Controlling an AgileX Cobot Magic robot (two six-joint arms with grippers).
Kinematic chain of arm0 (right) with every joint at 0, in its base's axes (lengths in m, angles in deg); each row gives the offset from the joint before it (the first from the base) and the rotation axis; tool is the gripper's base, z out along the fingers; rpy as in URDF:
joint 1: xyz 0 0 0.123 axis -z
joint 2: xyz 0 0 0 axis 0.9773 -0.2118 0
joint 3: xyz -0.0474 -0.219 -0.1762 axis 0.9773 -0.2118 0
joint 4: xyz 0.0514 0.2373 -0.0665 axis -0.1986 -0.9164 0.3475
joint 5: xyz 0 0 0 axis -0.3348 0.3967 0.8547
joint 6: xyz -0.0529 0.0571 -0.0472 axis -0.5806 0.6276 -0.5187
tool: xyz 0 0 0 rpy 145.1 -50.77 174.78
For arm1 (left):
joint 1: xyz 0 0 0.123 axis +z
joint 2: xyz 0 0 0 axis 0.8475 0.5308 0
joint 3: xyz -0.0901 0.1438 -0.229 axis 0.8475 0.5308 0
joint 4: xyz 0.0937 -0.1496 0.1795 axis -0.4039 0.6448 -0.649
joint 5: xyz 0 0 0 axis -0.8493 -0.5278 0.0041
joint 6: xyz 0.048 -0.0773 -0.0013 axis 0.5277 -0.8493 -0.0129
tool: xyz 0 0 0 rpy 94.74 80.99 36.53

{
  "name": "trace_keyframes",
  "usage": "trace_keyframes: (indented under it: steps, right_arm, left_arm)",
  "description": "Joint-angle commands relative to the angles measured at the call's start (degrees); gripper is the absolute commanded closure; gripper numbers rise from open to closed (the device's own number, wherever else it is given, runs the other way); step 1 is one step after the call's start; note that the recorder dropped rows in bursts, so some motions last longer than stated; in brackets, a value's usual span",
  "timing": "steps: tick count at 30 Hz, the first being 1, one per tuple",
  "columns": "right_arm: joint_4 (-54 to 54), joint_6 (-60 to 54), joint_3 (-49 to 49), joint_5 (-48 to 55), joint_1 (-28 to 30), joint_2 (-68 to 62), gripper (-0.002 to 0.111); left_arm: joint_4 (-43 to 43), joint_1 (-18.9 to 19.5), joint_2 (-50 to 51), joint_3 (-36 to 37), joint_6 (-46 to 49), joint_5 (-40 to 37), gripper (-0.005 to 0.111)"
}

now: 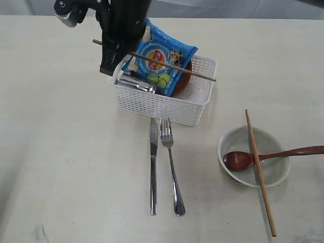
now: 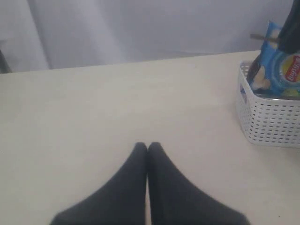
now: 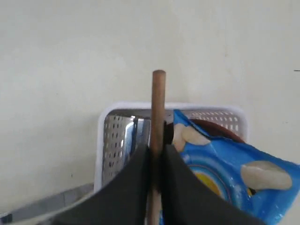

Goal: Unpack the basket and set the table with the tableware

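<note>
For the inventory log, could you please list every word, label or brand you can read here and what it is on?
None can be read.
The blue chip bag in the basket: red logo, lettering too blurred to read.
No other lettering shows.

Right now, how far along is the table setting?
Done: knife and fork lie on the table; the bowl holds the spoon, one chopstick across it. In hand: the right hand grips the second chopstick above the basket. Left: plate and steel cup inside, beside the chip bag.
</note>
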Motion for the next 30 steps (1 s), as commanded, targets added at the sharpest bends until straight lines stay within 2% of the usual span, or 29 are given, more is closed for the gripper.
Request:
trace_keyframes:
  steps: [1,5,12,15,19,23,25,30]
  right_arm:
    - [0.33,-9.27,-0.59,9.27,-1.01,5.55,0.109]
    - [0.33,-13.02,-3.46,14.01,-1.29,10.52,0.109]
    - [1.41,-31.89,-20.33,14.01,-4.27,24.71,0.109]
    - [1.99,-45.81,-31.24,14.01,-7.56,31.58,0.109]
    - [5.4,-61.36,-46.3,14.01,-15.28,36.49,0.109]
    - [14.92,-63.61,-59.03,10.39,-21.88,36.49,0.109]
    - [13.78,-63.85,-62.84,7.98,-24.04,36.49,0.109]
    - [12.03,-64.13,-64.56,6.6,-24.43,36.49,0.109]
  left_arm:
    - [0.21,-0.16,-0.26,0.13,0.0,0.13,0.107]
    - [0.21,-0.16,-0.26,0.13,0.0,0.13,0.107]
    - [0.21,-0.16,-0.26,0.13,0.0,0.13,0.107]
    - [0.21,-0.16,-0.26,0.13,0.0,0.13,0.107]
    - [0.21,-0.16,-0.26,0.13,0.0,0.13,0.107]
    - [0.21,-0.16,-0.26,0.13,0.0,0.13,0.107]
    - [0.21,-0.16,-0.26,0.13,0.0,0.13,0.107]
    - [0.21,-0.16,-0.26,0.13,0.0,0.13,0.107]
